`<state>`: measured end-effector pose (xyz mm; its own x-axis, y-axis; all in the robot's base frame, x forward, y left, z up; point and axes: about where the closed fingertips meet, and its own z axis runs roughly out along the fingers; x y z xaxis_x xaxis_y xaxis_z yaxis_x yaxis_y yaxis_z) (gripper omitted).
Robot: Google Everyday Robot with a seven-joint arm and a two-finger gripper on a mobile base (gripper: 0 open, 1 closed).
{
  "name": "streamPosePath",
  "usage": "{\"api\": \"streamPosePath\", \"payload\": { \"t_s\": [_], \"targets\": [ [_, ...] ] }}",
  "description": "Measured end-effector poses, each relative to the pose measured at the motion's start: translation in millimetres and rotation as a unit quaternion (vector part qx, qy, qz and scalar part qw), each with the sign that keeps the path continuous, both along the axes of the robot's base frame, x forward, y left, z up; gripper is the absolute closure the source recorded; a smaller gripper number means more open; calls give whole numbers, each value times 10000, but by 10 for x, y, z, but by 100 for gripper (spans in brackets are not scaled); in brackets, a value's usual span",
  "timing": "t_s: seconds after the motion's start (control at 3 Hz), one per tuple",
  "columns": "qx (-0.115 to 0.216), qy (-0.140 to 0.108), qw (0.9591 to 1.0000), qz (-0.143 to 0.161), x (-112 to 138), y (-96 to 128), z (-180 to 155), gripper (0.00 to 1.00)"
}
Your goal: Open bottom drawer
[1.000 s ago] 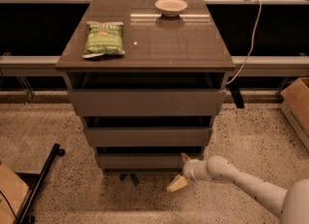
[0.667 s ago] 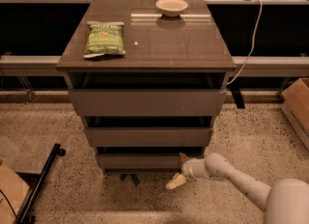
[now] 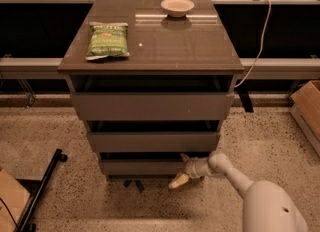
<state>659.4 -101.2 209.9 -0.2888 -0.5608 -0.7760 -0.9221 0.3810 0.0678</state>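
Note:
The bottom drawer [image 3: 142, 166] is the lowest, narrowest grey-brown front of three in the cabinet, near the floor. A dark gap shows above its front panel. My gripper [image 3: 181, 168] reaches in from the lower right on a white arm and sits at the right end of the drawer front. One finger [image 3: 178, 180] hangs below the panel's lower edge and another finger [image 3: 185, 157] shows at the panel's top edge, so the jaws straddle the panel's right end.
The middle drawer [image 3: 152, 141] and the top drawer [image 3: 151, 106] sit above. On the cabinet top [image 3: 170, 46] lie a green chip bag [image 3: 107, 39] and a small bowl [image 3: 177, 6]. A cardboard box [image 3: 307, 108] stands at right, a black stand leg [image 3: 40, 191] at lower left.
My arm has moved in toward the cabinet. The gripper stays at the right end of the bottom drawer front. The drawer has not visibly moved.

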Motion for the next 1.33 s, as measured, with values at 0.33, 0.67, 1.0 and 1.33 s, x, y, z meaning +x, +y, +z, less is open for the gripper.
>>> {"api": "streamPosePath", "payload": {
  "t_s": [0.33,0.67,1.0,1.33],
  "targets": [
    [46,-174,9998,21,331,-48,-6,0],
    [29,-158,9998,74,386,-56,-6,18],
    [29,-157,9998,75,379,-58,-6,42],
    [48,167,9997,187,112,33,-78,65]
  ]
}}
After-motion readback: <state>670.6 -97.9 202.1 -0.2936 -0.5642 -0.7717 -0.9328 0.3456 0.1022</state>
